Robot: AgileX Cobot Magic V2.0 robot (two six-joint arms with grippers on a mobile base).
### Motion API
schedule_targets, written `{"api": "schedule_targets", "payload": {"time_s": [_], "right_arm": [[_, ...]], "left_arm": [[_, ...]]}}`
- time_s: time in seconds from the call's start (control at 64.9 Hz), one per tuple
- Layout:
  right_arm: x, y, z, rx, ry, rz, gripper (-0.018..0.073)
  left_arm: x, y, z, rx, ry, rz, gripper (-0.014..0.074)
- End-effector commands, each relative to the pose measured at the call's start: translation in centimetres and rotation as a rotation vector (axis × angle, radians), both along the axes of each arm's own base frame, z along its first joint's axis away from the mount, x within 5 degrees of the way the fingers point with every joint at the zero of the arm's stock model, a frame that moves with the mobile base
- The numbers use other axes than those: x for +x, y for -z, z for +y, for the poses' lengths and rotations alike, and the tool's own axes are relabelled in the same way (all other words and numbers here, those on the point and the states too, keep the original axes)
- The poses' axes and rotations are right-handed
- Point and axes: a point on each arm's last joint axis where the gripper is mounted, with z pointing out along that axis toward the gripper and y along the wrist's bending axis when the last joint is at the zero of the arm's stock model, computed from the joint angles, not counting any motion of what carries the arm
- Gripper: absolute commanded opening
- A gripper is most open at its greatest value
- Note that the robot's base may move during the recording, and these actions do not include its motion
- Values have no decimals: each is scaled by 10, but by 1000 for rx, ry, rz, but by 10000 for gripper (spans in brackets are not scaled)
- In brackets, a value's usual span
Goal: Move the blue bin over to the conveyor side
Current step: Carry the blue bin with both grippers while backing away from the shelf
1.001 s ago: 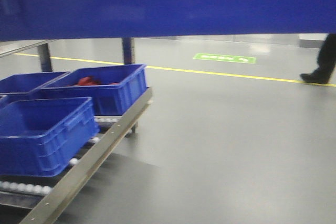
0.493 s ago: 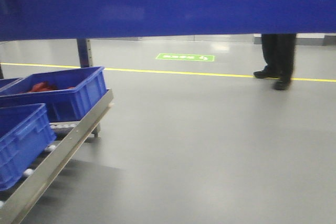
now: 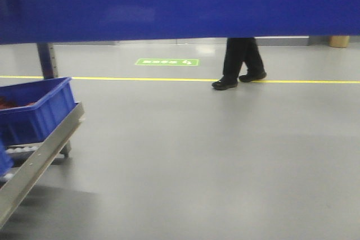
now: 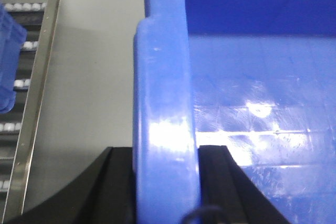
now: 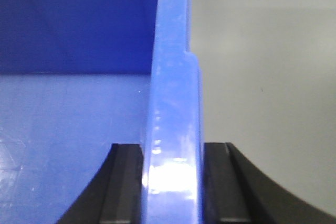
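Glossy blue bin (image 3: 180,4), grey floor (image 3: 225,167), yellow line (image 3: 140,79)

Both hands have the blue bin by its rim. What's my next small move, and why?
Probably a slow, small base turn away from the roller rack, grip unchanged. The left hand and right hand are each shut on the rim of the blue bin; no dark belt is in view, only the rack at left, and a person is walking across ahead.

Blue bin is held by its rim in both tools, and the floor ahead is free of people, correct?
No. Both tools do clamp the blue bin, left tool and right tool each shut on its rim. But the floor ahead is not free of people: the front-facing view shows a person's legs at the yellow line.
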Motion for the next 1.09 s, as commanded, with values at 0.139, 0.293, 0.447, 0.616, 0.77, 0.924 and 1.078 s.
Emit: {"api": "schedule_targets", "payload": {"time_s": [0.139,0.293,0.447,0.616,0.77,0.924,1.078], "right_arm": [[-3,-16,-4,-19,14,-138,-88],[-3,-16,-4,-19,14,-138,-88],[-3,-16,-4,-19,14,-138,-88],[-3,-16,-4,-19,14,-138,-88],[-3,-16,-4,-19,14,-138,-88],[-3,-16,-4,-19,14,-138,-88],[-3,-16,-4,-18,14,-140,-88]], "left_arm": [[-4,-14,3,4,2,-112,-19],[-4,-14,3,4,2,-112,-19],[-4,-14,3,4,2,-112,-19],[-4,-14,3,4,2,-112,-19],[-4,-14,3,4,2,-112,-19],[-4,-14,3,4,2,-112,-19],[-4,-14,3,4,2,-112,-19]]}}
